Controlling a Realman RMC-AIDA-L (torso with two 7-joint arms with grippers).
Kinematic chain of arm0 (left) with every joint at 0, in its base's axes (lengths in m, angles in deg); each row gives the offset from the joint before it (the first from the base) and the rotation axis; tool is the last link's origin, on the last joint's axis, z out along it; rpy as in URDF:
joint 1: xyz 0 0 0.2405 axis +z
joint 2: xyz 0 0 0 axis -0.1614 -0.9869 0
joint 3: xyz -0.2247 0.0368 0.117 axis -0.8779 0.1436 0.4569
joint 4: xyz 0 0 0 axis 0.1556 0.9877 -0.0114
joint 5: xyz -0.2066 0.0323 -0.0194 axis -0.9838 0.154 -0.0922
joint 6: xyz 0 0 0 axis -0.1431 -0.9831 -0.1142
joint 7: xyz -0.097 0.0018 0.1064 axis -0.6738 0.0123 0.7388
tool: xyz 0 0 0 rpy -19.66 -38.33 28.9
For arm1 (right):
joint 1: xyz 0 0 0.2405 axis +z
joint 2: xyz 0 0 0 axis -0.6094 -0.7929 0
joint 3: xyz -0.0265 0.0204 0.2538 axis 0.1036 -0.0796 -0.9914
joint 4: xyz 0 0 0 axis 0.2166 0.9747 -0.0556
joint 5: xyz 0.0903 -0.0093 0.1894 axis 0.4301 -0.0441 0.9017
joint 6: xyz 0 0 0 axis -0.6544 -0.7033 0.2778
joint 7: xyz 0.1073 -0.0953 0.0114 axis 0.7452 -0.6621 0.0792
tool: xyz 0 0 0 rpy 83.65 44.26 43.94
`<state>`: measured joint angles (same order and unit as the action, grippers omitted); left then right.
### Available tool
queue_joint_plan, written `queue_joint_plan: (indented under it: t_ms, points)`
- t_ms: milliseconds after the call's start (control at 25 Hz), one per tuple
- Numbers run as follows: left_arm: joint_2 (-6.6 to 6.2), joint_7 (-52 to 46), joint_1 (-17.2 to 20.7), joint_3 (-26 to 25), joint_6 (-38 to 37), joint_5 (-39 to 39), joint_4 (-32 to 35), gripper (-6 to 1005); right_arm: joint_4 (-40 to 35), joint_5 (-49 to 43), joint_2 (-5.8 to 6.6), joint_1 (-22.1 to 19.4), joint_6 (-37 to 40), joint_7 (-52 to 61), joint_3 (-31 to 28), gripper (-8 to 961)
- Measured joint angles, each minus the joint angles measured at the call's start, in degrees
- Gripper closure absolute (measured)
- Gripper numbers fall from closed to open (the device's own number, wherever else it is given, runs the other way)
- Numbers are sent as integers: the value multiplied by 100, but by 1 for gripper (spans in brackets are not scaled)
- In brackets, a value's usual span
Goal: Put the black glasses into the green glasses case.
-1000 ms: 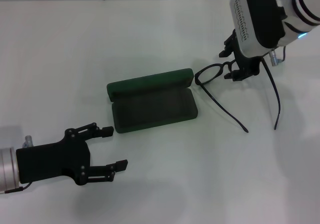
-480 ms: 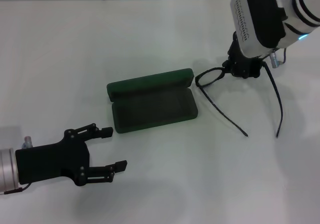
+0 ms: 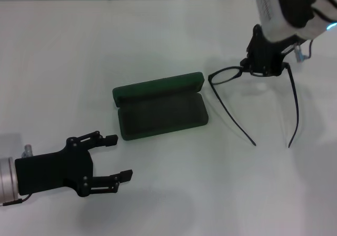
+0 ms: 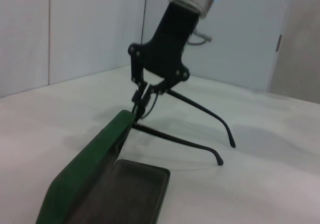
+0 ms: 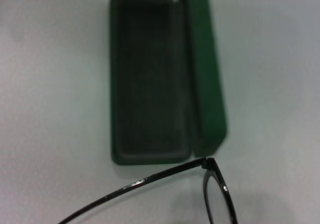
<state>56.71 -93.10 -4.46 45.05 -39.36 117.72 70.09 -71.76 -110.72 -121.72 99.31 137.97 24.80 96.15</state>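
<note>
The green glasses case point(image 3: 160, 107) lies open at the table's middle, lid hinged back on the far side. My right gripper point(image 3: 260, 70) is just right of it, shut on the front of the black glasses point(image 3: 225, 76). Their temple arms are unfolded and reach toward the near edge. The frame is raised, with the temple tips low near the table. The left wrist view shows the case point(image 4: 95, 179), the right gripper point(image 4: 141, 104) and the glasses point(image 4: 175, 140). The right wrist view shows the case point(image 5: 150, 84) and part of the glasses point(image 5: 206, 163). My left gripper point(image 3: 120, 156) is open and empty, near and left of the case.
The white table point(image 3: 168, 36) holds only the case and glasses. A wall edge runs along the far side.
My right gripper closed on the glasses' front, while lifting and shifting them slightly right. The temple arms swung with it. The left arm has barely moved.
</note>
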Motion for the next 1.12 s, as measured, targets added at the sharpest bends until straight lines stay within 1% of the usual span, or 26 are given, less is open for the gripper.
queue_joint_plan:
  t_ms: [200,320,400,440,520,600,680,760,840,960,1120]
  points:
    - [-15,-96,21,-3,-23,0,0,116,-411,-24,88,-80,739,219,-878,900]
    - [-21,-151,34,-36,-123,-21,3,116,-693,6,136,-251,1105,358,-1364,902]
    - [-24,-177,37,-73,-194,-60,13,116,-895,37,139,-441,1220,446,-1692,902]
    - [-24,-221,39,-136,-235,-84,23,116,-1017,120,123,-610,1244,486,-1928,902]
    - [-15,-408,35,-334,-295,-133,43,117,-1141,414,87,-900,1214,488,-2196,902]
    - [-12,-718,14,-524,-342,-227,39,117,-1194,857,50,-1191,1112,401,-2269,902]
    - [-24,-989,-10,-607,-398,-337,27,117,-1211,1583,-25,-1570,958,120,-2262,902]
    - [-45,-1162,-59,-635,-558,-518,19,117,-1175,2208,-72,-1826,905,-141,-2263,902]
    - [-52,-1180,-133,-637,-775,-672,12,117,-1081,2759,-87,-2008,884,-304,-2266,902]
    - [-53,-1156,-271,-627,-1139,-908,3,117,-825,3182,-96,-2058,881,-437,-2271,902]
    - [-21,-1045,-512,-595,-1290,-992,-9,117,-389,3440,-103,-2013,881,-501,-2253,902]
